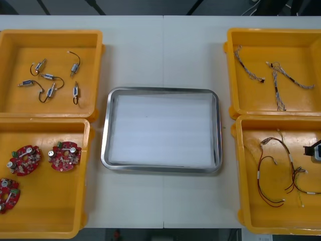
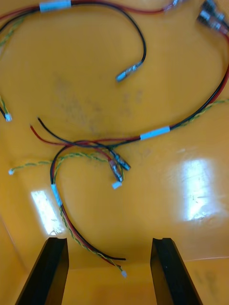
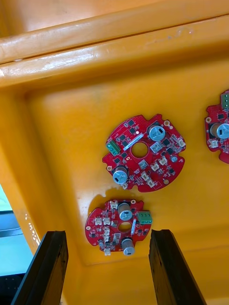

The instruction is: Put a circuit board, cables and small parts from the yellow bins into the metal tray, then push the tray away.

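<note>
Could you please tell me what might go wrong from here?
1. The cables under the open right hand cross and loop over each other, so one grab may drag up several.
2. The board nearest the open left hand lies flat close to the bin wall; a finger could strike the wall or slip off.

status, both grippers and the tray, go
Left gripper open above circuit boards in near-left bin. Right gripper open above cables in near-right bin. Metal tray holds nothing yet, nothing blocking.
</note>
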You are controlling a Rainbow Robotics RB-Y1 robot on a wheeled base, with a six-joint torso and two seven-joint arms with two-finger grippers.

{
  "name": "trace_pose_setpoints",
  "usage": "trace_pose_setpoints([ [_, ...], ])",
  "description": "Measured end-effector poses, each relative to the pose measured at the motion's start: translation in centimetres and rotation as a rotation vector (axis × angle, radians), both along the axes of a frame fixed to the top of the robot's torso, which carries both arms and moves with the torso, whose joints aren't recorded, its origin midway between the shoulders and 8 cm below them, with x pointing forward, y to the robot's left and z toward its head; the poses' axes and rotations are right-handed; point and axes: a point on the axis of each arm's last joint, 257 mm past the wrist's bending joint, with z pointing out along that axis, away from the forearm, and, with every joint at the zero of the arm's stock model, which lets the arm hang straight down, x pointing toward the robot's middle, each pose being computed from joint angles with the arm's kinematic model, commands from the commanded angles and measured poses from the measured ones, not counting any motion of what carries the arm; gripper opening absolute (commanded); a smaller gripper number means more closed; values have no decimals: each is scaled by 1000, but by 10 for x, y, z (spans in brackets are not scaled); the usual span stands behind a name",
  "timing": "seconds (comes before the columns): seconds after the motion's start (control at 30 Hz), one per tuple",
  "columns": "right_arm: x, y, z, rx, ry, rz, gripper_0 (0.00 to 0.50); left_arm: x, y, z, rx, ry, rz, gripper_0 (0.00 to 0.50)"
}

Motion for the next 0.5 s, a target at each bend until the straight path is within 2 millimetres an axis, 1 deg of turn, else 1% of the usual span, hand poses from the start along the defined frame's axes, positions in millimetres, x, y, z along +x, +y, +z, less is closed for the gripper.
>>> trace_pose_setpoints([
  [0.1,0,-8,-6,2,-4,-15,500,0,3,-3,4,-9,6,500],
  [0.3,-3,-18,-16,-3,-26,-41,500,-2,8,-11,21,-15,13,500],
  [0.5,-4,-25,-26,-14,-56,-53,500,-1,6,-25,21,-13,5,500],
])
